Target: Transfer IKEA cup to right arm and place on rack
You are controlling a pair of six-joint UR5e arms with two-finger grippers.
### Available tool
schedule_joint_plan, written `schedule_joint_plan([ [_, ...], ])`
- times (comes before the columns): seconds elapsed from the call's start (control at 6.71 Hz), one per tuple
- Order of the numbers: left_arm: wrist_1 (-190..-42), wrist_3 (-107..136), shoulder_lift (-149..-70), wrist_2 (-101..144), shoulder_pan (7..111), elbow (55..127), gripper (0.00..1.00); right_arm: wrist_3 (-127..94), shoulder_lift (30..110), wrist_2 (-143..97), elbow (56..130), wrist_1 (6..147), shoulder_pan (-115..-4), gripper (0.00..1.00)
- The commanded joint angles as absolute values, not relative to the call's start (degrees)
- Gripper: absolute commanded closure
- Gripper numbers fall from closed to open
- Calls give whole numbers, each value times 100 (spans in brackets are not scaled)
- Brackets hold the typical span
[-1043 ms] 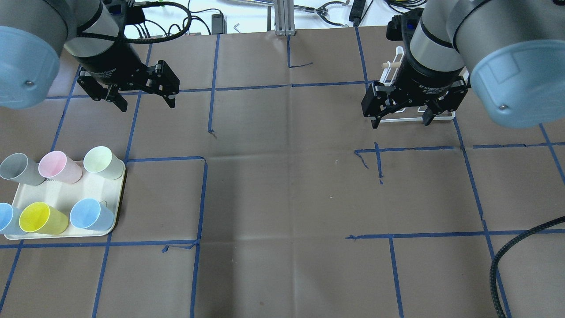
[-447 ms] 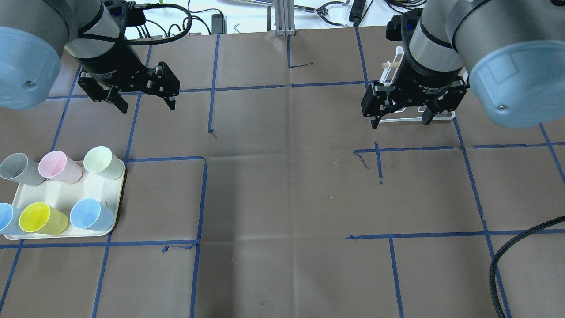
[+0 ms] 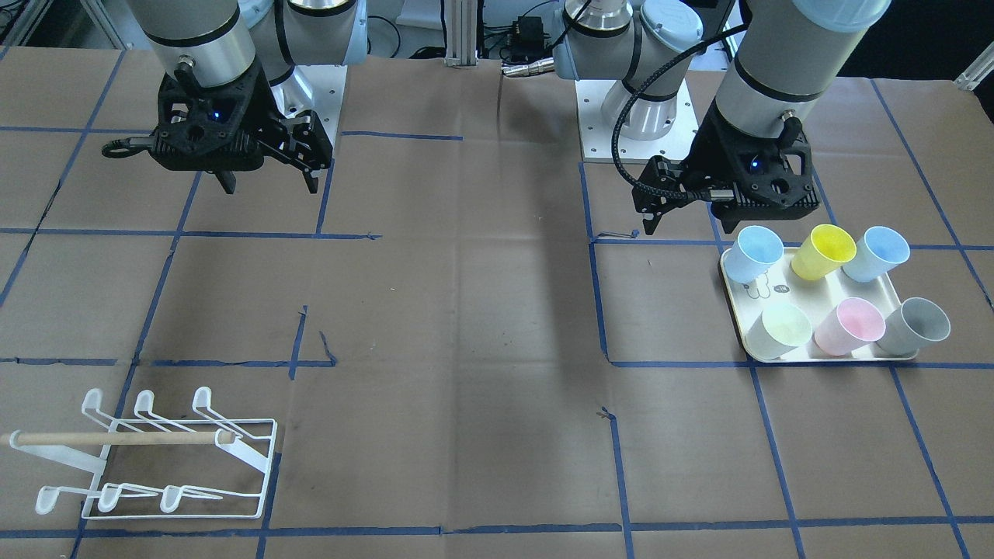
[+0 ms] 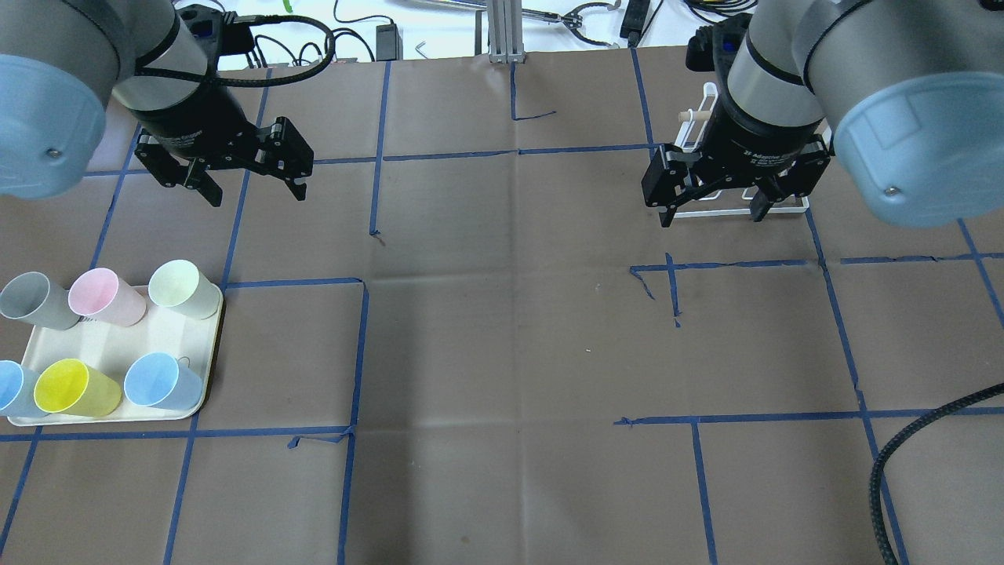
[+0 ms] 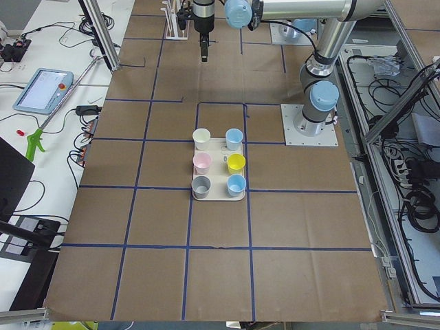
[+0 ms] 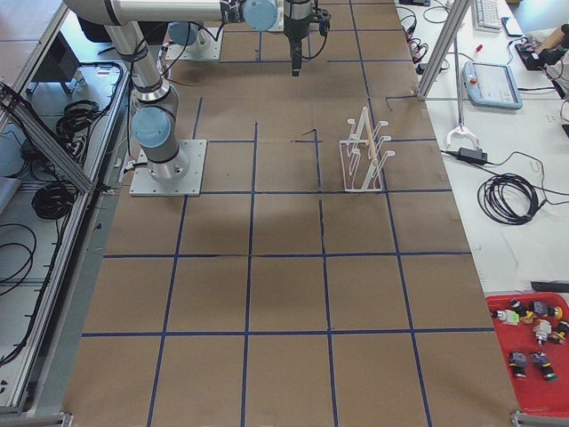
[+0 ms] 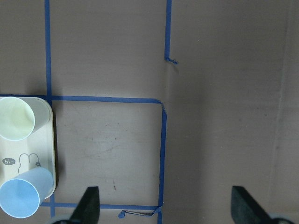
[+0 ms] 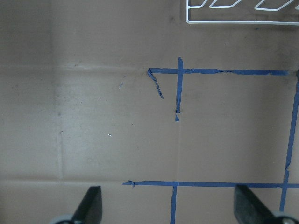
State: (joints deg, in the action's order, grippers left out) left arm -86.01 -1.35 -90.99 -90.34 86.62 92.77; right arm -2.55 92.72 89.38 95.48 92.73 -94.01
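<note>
Several plastic cups stand on a cream tray (image 4: 110,341) at the table's left: pale green (image 4: 179,286), pink (image 4: 100,294), grey (image 4: 31,298), yellow (image 4: 70,387) and two blue (image 4: 157,379). My left gripper (image 4: 256,196) is open and empty, hanging above the table beyond the tray. Its wrist view shows the green cup (image 7: 16,117) and a blue cup (image 7: 21,198) at the left edge. My right gripper (image 4: 711,220) is open and empty, above the table in front of the white wire rack (image 3: 155,458). The rack is partly hidden behind that gripper in the overhead view (image 4: 784,209).
Brown paper with blue tape lines (image 4: 361,345) covers the table. A thick black cable (image 4: 886,463) loops in at the front right. Cables and a metal post (image 4: 502,31) lie beyond the far edge.
My left gripper has barely moved, still open. The right arm, cups and rack have not moved.
</note>
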Motion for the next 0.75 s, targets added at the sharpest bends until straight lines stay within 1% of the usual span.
schedule_joint_plan([
  [0.0, -8578, -595, -9027, -9053, 8133, 9492, 1, -264, 9272, 8938, 9562, 9281, -9404, 0],
  [0.3, -8561, -1709, -9105, -9044, 7203, 9571, 1, -272, 9272, 8930, 9580, 9307, -9404, 0],
  [0.6, -8124, -2536, -9228, -9044, 6673, 9789, 1, -272, 9272, 8930, 9580, 9316, -9404, 0],
])
